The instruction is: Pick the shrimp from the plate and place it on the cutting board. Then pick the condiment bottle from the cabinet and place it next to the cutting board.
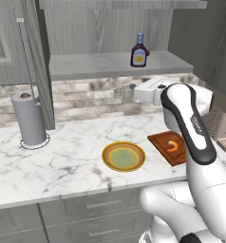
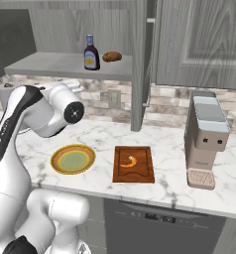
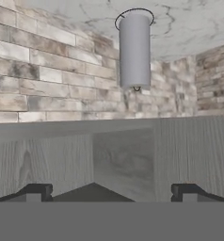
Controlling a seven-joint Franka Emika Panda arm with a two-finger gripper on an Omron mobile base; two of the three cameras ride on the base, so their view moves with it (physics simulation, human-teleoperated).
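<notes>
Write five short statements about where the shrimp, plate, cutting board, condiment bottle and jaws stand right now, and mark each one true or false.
1. The shrimp lies on the cutting board. True.
2. The plate holds the shrimp. False: the plate's centre is bare.
3. The condiment bottle stands upright on the cabinet shelf. True.
4. The gripper holds the bottle. False: in the hand view its jaws stand wide apart with nothing between them.
5. The plate rests on the cutting board. False: both sit on the counter, side by side and apart.
</notes>
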